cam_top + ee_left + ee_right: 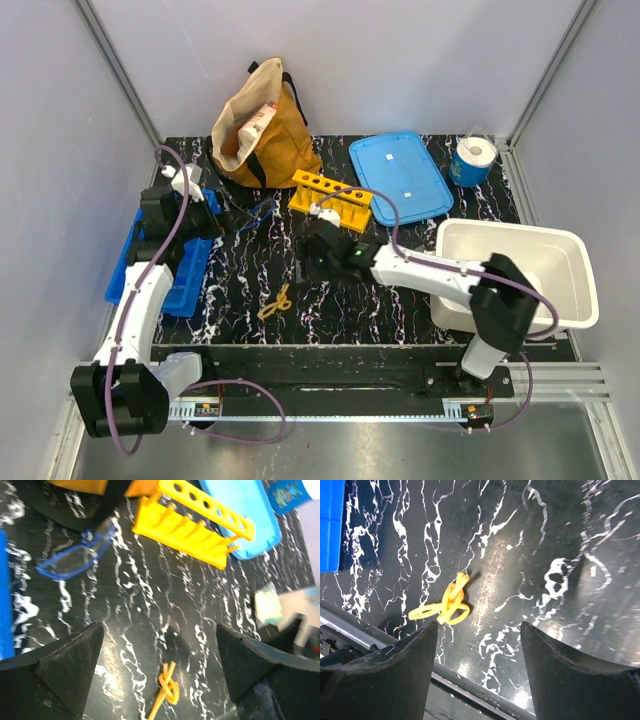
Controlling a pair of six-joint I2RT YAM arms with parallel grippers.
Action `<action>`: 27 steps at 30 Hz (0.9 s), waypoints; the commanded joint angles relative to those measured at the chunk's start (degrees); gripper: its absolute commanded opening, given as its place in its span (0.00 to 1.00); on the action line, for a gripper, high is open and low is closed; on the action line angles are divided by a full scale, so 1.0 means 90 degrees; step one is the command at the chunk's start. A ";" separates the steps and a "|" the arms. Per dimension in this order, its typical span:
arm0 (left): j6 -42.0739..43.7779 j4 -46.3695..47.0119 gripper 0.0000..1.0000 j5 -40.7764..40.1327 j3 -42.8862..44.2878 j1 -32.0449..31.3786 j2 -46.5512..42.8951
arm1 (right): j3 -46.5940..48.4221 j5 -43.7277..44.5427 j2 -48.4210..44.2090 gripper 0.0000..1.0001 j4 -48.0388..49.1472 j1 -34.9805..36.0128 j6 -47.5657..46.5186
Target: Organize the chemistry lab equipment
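Nearest the front edge, the small yellow looped piece (275, 300) is seen lying flat on the black marbled surface (240, 290). Its long axis is set on a diagonal from near left to far right (knotted about the middle). Just beyond it, the right hand (477, 625) is held low over the surface and angled down towards the piece, fingers parted with nothing between them. Farther back, the clear safety goggles (262, 213) are laid lengthwise on a similar diagonal, near the yellow rack (330, 197). At the far left, the left hand (157, 627) is spread wide and empty, aimed across the surface.
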 commanded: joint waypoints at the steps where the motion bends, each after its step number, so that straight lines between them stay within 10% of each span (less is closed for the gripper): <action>1: 0.0031 -0.0164 0.99 0.1145 -0.0326 -0.0094 -0.0287 | 0.0464 -0.0328 0.0697 0.70 0.0374 0.0230 0.0646; 17: 0.0001 -0.0447 0.99 0.0081 -0.0474 -0.0338 -0.0883 | 0.1148 -0.0611 0.2466 0.60 0.0638 0.0582 0.0911; 27: -0.0009 -0.0447 0.99 0.0100 -0.0474 -0.0397 -0.0864 | 0.1197 -0.0397 0.2457 0.29 0.0443 0.0699 0.0765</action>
